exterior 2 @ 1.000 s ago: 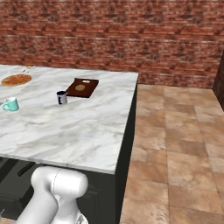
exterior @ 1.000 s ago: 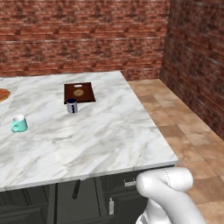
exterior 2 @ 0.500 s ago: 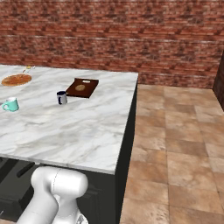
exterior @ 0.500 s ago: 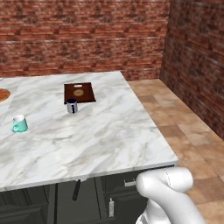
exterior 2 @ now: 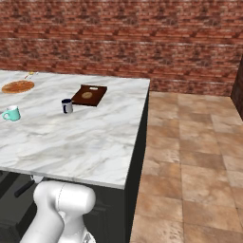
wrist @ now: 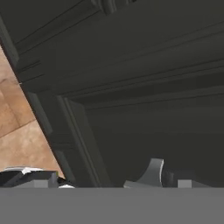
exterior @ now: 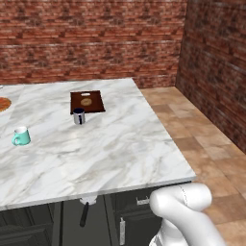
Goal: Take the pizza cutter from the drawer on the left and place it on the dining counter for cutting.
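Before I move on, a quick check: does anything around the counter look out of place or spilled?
Nothing is spilled on the dining counter. One oddity: the pizza cutter is not on top but just below its front edge, lying in the open drawer, pale disc towards the counter and dark handle towards me.

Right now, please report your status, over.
Gripper open, holding nothing, facing black cabinet fronts. Pizza cutter below the dining counter edge, not yet on top. Nothing seen in the way.
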